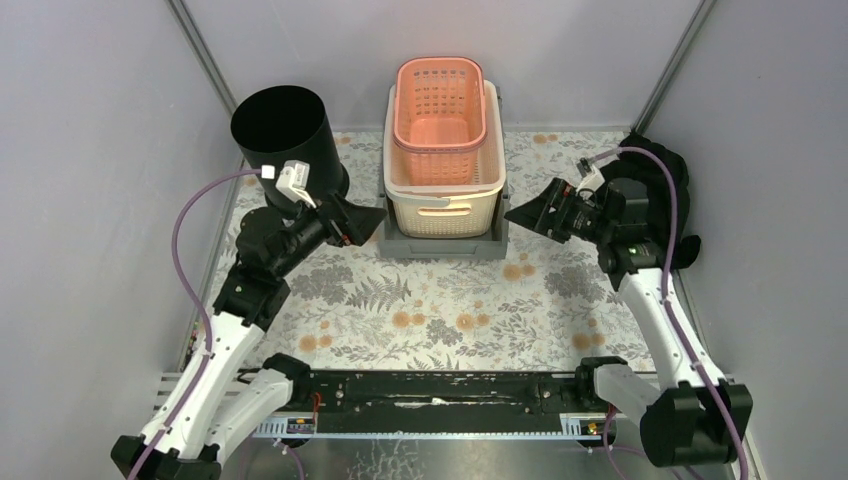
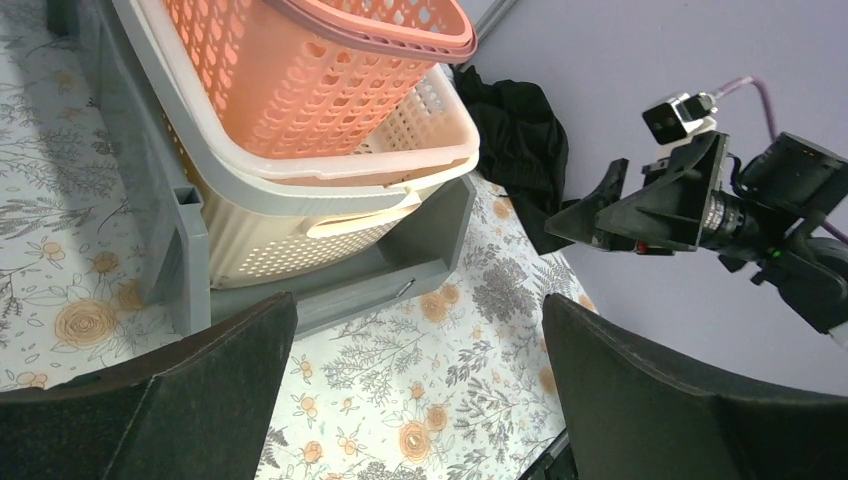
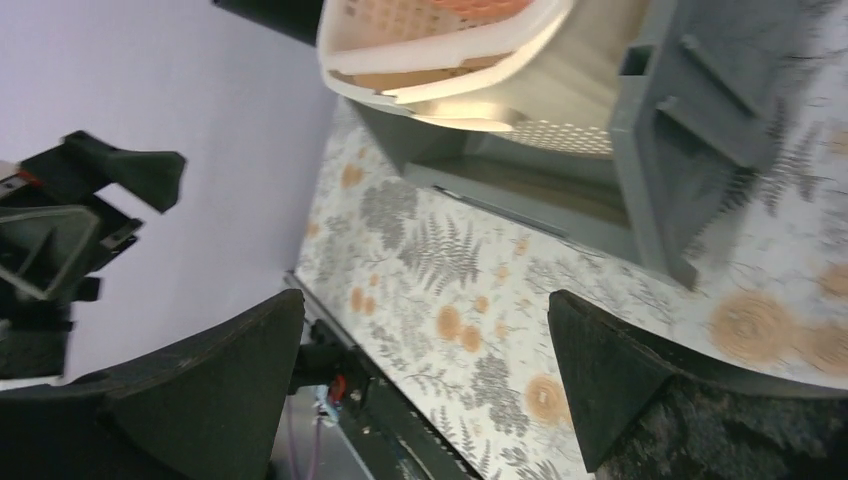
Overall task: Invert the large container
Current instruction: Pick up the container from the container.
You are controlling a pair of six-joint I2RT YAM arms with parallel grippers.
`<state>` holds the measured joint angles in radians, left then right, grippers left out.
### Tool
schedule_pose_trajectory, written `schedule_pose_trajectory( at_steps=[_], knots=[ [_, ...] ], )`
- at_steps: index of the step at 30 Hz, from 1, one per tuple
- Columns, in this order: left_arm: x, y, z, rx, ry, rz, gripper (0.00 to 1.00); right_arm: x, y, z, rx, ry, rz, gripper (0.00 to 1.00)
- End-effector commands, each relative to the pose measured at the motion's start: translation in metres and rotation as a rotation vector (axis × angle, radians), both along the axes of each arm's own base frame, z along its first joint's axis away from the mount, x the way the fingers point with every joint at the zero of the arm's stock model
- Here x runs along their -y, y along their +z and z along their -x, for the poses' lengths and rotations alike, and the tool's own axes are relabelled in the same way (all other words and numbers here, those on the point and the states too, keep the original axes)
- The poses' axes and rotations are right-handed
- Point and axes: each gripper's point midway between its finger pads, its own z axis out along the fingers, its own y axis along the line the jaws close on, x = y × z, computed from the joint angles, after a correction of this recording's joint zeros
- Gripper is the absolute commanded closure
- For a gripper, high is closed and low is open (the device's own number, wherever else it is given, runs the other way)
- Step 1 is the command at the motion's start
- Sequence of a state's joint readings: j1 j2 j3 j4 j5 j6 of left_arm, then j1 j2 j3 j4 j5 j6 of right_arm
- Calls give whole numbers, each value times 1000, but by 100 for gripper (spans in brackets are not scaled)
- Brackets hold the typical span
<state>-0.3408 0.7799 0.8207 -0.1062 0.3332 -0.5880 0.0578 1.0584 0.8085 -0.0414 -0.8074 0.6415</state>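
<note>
The gray bin [image 1: 440, 246], holding a cream basket [image 1: 443, 200] and a pink basket [image 1: 440, 105], sits on the counter [image 1: 440, 300]. Its long axis runs away from the arms. The left tool [image 1: 365, 222] and right tool [image 1: 525, 212] flank its near corners. Both are released, neither clearly nearer.

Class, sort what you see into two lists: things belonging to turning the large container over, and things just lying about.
Job in hand: grey container, cream basket and pink basket, nested; left pincer and right pincer, both open.
Lying about: black bin, black cloth.
</note>
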Motion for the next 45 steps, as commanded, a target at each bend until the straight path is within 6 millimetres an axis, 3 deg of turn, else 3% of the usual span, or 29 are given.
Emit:
schedule_pose_trajectory(
  at_steps=[1,8,18,32,36,45],
  knots=[
    [-1,-4,-2,-65,24,19,0,28,-30,9,-83,-116,202,1],
    [0,-12,-7,-111,44,40,0,14,-30,9,-118,-71,17,1],
    [0,-26,3,-148,4,-32,0,24,-33,2,-138,-123,82,1],
    [9,-33,1,-198,-28,13,0,28,-50,2,-204,-151,79,1],
    [9,-44,-1,-236,-22,-3,0,34,-53,0,-229,-207,85,1],
    [12,-39,-7,-219,-39,-40,0,31,-48,4,-177,-223,10,1]
  ],
)
